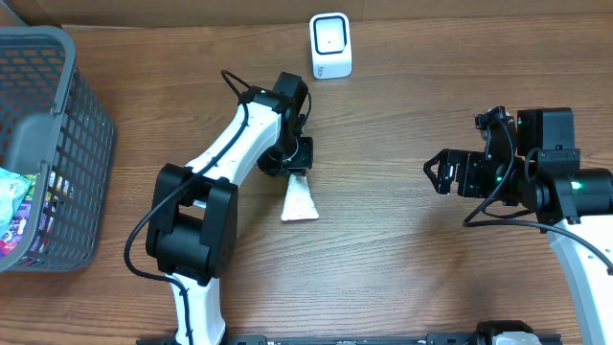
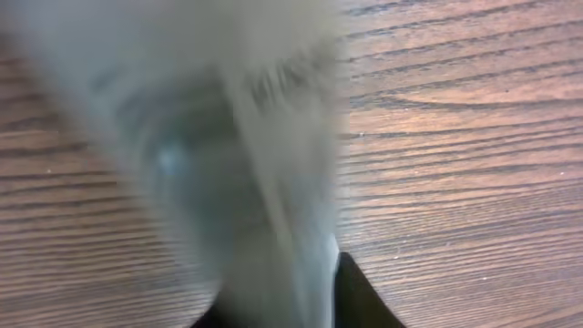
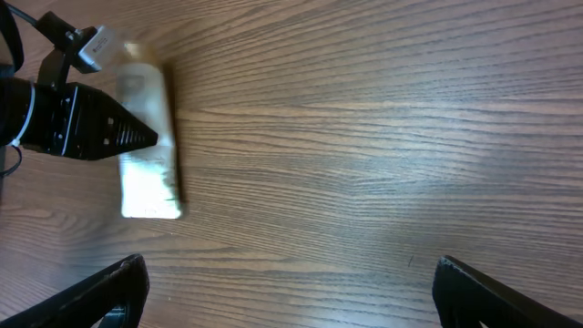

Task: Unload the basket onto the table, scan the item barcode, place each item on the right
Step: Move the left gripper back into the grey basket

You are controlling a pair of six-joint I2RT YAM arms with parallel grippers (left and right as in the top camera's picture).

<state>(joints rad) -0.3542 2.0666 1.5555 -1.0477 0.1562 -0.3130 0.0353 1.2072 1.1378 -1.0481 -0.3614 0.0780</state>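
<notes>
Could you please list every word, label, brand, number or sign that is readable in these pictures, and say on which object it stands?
No text is readable in any view.
White tube: an orange-tan mark near one end, too blurred to read; the left wrist view shows only a blur.
Barcode scanner: no legible label.
Packets in the basket: coloured print, too small to read.

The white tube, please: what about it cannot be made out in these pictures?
- Barcode: overhead, white tube too small; right wrist, blurred.
- Tube's surface: left wrist, too close, blurred.
- Left hand's grip: overhead, its own body covers the fingers.
</notes>
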